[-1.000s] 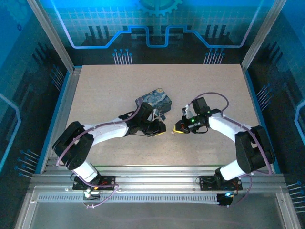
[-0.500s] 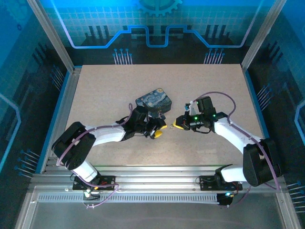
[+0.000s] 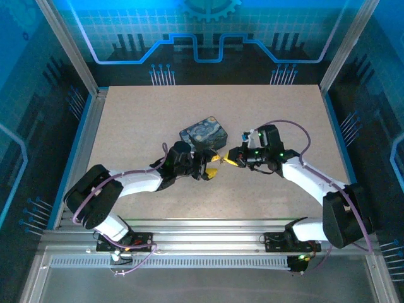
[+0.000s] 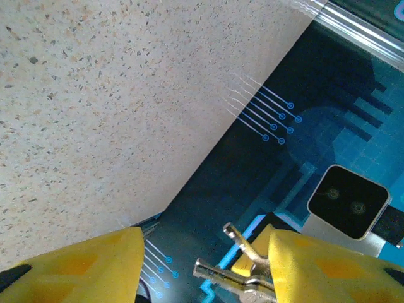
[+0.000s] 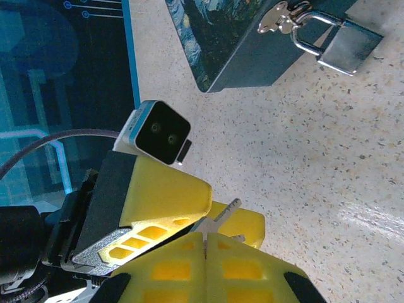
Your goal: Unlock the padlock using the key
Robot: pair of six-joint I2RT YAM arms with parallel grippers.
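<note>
Key (image 5: pixel 225 213) bow hidden behind right gripper (image 5: pixel 203 243); tin (image 5: pixel 252 50) cut off by top edge

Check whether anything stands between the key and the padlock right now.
Only bare table lies between the key, in the shut right pincer, and the padlock hanging on the tin. The open left pincer flanks the key, though.
</note>
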